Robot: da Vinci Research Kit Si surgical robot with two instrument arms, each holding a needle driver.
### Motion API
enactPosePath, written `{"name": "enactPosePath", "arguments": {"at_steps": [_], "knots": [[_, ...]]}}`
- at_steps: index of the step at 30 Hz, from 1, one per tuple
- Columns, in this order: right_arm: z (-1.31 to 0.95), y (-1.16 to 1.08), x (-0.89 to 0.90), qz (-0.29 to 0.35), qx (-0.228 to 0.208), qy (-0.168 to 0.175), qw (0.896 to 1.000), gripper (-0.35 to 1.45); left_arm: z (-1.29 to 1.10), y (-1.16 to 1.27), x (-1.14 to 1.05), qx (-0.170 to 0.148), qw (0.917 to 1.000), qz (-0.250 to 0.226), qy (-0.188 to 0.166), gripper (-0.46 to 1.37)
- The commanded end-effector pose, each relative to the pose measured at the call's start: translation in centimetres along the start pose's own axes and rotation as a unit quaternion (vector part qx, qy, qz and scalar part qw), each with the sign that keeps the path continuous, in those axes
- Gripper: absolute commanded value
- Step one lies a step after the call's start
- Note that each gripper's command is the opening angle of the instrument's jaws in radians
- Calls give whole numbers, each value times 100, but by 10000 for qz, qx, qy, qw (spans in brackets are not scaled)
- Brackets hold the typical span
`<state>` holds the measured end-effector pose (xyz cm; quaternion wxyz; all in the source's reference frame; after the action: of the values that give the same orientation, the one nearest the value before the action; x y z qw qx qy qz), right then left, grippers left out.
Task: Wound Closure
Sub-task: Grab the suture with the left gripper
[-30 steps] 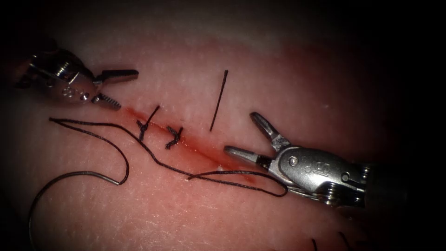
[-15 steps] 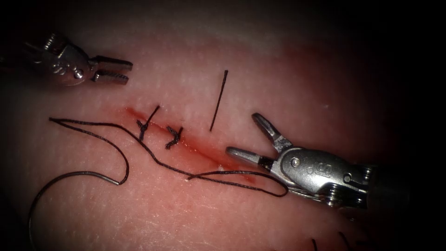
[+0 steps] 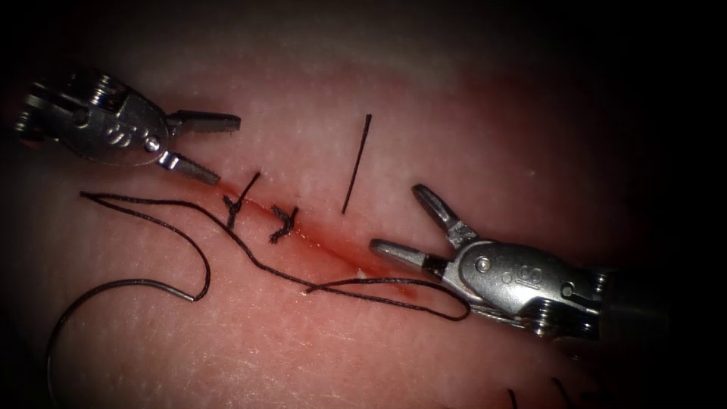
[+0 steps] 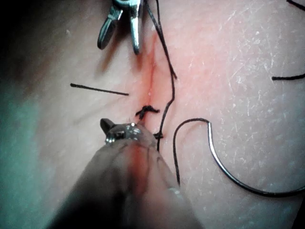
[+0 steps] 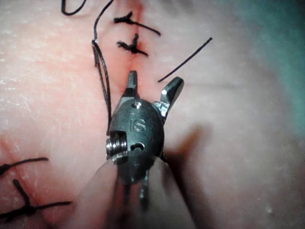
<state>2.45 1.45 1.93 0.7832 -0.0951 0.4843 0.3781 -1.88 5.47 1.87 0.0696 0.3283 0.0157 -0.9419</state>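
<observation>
Surface: we log the tissue point(image 3: 318, 348), pale, soft and moist, as the bed of the whole scene; it will dimple under any press.
Needle: we find the needle point(image 3: 83, 303) lying free on the tissue to the left of the cut, held by neither tool and not in the tissue. We judge it light, stiff, springy and slick. The best hold looks to be on the body of the curve, back from the point and clear of the thread end.
Thread: the thread point(image 3: 250, 257) runs from the needle's end in a loose loop, crosses the cut and doubles back beside the right tool. It is limp, thin and easily frayed.
Right tool: the right tool point(image 3: 394, 220) stands with jaws spread wide, holding nothing, at the cut's right end.
Cut: the cut point(image 3: 326, 246) is a red slanting line, wet with red fluid point(image 3: 363, 261).
Knots: two tied stitches point(image 3: 261, 212) sit on the cut.
Loose piece: a cut end of thread point(image 3: 356, 163) lies to the right of the cut.
Left tool: the left tool point(image 3: 227, 148) has jaws parted and empty, its lower jaw close by the cut's left end.
</observation>
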Motion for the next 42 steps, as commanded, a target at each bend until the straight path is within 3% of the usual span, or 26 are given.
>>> {"name": "enactPosePath", "arguments": {"at_steps": [1, 12, 20, 33, 36, 38, 40, 42], "knots": [[0, 0, -1, -2, 10, 3, 10000, 97, 1, 4, 1, -104, 9999, -1, 45, 51], [1, 0, -2, -6, -9, 3, 10000, 98, 16, 29, 13, -393, 9992, -22, -11, 50], [0, 0, -2, -6, -9, 4, 10000, 97, 33, 43, 6, -497, 9987, 45, -89, 65], [0, -1, -2, -6, -10, 4, 10000, 98, 61, 52, 1, -621, 9979, 70, -188, 66], [0, -2, -2, -6, -8, 7, 10000, 98, 71, 51, -1, -603, 9980, 81, -180, 57], [-1, -2, -3, -7, -9, 10, 10000, 98, 75, 51, -3, -594, 9980, 89, -177, 32], [-1, -3, -3, -9, -8, 13, 10000, 98, 74, 50, -6, -602, 9980, 71, -167, -35], [-2, -3, -4, -10, -4, 1, 10000, 98, 70, 48, -8, -622, 9979, 16, -159, -35]]}}
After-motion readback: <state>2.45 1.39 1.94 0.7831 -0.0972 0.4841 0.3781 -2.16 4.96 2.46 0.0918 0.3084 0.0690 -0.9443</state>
